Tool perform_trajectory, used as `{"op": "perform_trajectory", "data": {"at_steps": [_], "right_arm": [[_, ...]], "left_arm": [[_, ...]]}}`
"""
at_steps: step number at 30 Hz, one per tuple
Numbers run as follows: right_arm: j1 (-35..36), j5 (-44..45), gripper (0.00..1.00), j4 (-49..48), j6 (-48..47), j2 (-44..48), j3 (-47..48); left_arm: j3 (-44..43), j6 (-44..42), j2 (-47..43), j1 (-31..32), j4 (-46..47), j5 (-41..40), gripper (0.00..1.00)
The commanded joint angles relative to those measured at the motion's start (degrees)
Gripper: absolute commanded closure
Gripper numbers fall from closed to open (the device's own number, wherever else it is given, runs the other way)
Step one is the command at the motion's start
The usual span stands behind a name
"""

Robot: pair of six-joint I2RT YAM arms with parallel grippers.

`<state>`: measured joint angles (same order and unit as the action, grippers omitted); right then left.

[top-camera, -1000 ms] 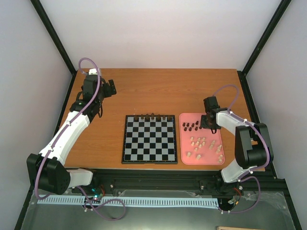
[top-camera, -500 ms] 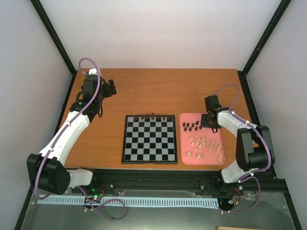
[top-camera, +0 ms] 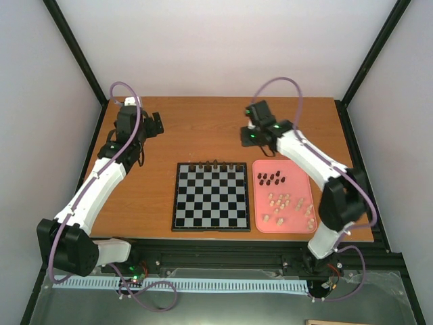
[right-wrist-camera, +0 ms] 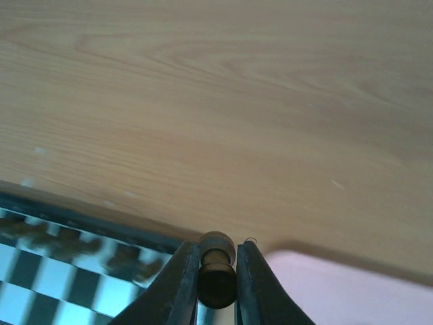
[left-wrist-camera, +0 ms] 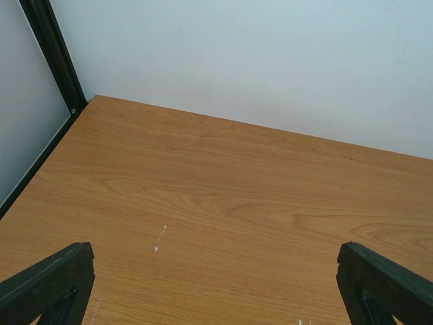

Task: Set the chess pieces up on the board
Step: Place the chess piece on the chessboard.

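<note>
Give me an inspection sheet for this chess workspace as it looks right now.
Surface: wooden table, faint white scuffs.
Job's things: board centred, dark pieces along its far row; pink tray to its right holds a dark cluster and pale pieces.
Clutter: nothing seen.
Grippers: left gripper open over bare table; right gripper shut on a dark piece beyond the board's far right corner.
Cables: purple cable on the left arm, another on the right.
Surroundings: white walls, black frame posts.
</note>
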<state>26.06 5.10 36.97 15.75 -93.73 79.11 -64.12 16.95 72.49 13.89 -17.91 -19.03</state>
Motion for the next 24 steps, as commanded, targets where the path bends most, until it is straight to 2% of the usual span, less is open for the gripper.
{"op": "perform_trajectory", "data": {"at_steps": [1, 8, 16, 24], "right_arm": [[8.11, -2.04, 0.97, 2.81, -1.13, -11.02, 12.01], [16.15, -7.13, 0.97, 5.36, -4.85, -26.08, 29.92], [20.66, -10.96, 0.97, 12.18, -8.1, -40.33, 47.84], [22.92, -13.17, 0.97, 13.63, -10.3, -44.78, 51.61]], "left_arm": [[-1.52, -0.19, -2.83, 0.17, 0.01, -0.23, 0.0], [-1.15, -0.08, -5.47, 0.17, -0.42, -0.74, 0.0], [-1.03, -0.18, -5.89, 0.17, -0.6, -1.25, 0.0], [-0.64, -0.22, -6.28, 0.17, -0.04, -1.16, 0.0]]}}
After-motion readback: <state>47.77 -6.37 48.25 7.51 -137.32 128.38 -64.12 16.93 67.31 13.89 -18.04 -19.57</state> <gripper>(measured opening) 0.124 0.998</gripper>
